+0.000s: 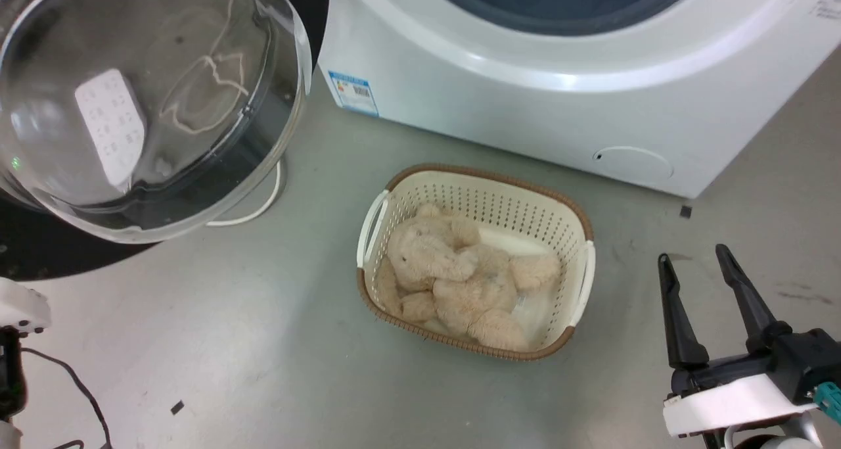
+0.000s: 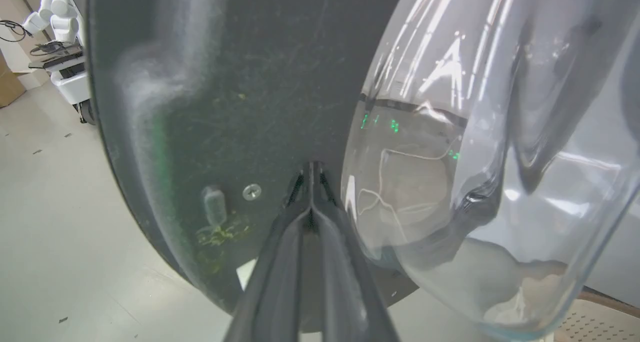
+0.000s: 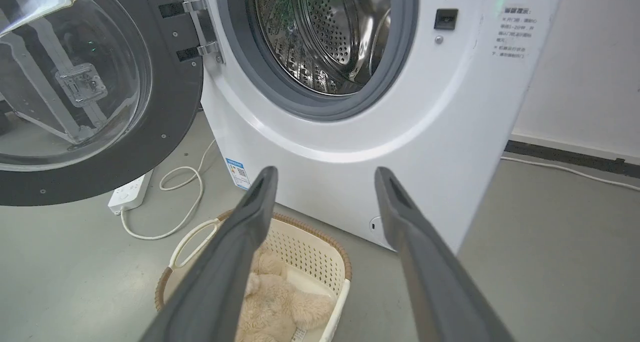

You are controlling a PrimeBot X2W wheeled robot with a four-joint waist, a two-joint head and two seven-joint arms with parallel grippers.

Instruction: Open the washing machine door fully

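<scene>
The washing machine door [image 1: 151,107] stands swung out to the left on its metal hinge [image 3: 200,26], its clear glass bowl bulging toward me. The white washing machine [image 1: 525,100] shows its grey rubber ring and steel drum [image 3: 325,31] uncovered. My left gripper [image 2: 311,166] is shut, and its joined tips rest against the black inner face of the door [image 2: 225,81] beside the glass bowl. Low on the right, my right gripper [image 1: 692,254] hangs open over the floor, well away from the door, with nothing between its fingers [image 3: 240,242].
A cream perforated basket [image 1: 578,219] holding a beige plush toy [image 1: 453,271] sits on the floor before the machine. A white power strip [image 3: 130,192] and looped cable [image 1: 263,206] lie under the door. Another white robot [image 2: 55,26] stands behind the door.
</scene>
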